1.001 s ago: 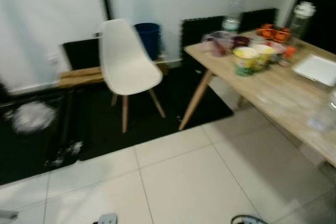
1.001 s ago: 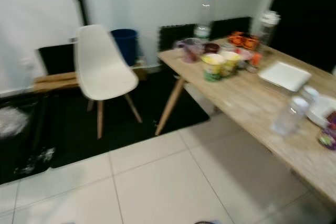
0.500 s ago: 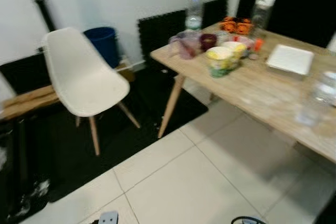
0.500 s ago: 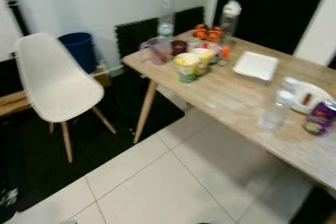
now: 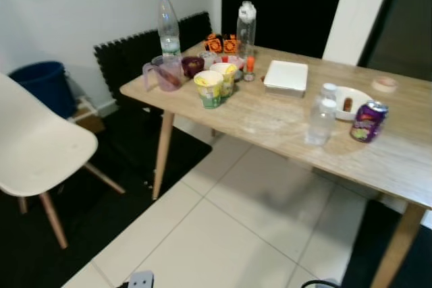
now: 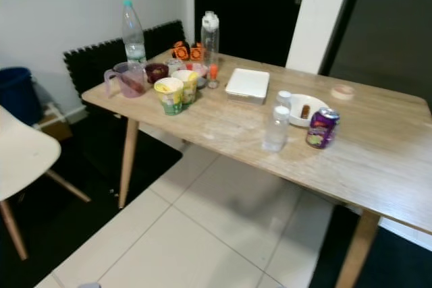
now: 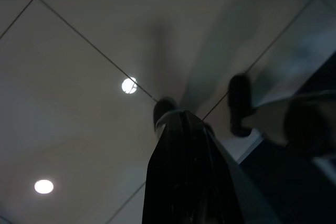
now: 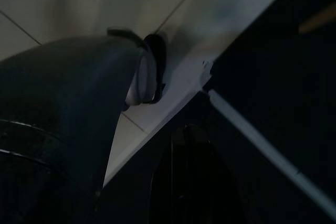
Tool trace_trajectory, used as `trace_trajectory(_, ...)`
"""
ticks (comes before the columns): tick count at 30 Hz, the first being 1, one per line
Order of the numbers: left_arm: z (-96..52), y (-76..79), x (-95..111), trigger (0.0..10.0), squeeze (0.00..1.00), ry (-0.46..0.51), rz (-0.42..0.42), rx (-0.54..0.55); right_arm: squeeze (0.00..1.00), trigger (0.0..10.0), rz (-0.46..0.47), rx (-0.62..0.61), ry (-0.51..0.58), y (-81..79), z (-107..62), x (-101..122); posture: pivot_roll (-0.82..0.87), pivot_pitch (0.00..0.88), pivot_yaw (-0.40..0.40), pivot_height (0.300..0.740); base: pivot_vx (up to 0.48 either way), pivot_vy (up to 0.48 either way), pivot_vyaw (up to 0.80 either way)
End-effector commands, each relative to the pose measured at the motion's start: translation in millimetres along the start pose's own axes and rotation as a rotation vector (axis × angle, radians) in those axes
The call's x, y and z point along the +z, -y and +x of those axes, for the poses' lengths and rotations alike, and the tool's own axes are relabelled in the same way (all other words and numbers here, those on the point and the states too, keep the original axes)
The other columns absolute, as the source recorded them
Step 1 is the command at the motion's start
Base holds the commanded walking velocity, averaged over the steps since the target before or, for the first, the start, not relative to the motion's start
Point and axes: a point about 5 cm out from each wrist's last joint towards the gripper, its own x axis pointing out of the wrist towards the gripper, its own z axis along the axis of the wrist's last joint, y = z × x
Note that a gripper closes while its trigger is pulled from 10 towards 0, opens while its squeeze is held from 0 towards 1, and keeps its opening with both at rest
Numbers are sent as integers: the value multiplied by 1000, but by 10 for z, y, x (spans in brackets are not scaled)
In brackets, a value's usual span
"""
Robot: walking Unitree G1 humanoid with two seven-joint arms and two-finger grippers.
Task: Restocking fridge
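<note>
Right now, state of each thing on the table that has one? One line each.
Tall water bottle: upright, capped.
Clear flask: upright, lid on.
Small clear bottle: upright, capped.
Purple can: upright.
White box: lid shut, flat.
Measuring jug: upright.
Yellow cups: upright.
Left gripper: fingers together, pointing at floor.

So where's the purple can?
In the eye views, the purple can stands on the wooden table, toward its right part, just right of the small clear bottle and beside the white plate.
</note>
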Motion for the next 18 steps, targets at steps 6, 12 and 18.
trace_trajectory(6,10,5,59,10000,0,19,2,-8,0,10000,19,-11,46,37,-10,22,-50,0,32,740,0,-295,-232)
trace_trajectory(12,7,-3,60,10000,0,22,-7,-7,0,10000,-22,5,95,27,-12,80,-50,0,32,740,0,-436,0)
trace_trajectory(18,4,-13,51,10000,0,20,-15,0,0,10000,-85,49,272,-45,-30,747,-50,0,32,740,0,-279,0)
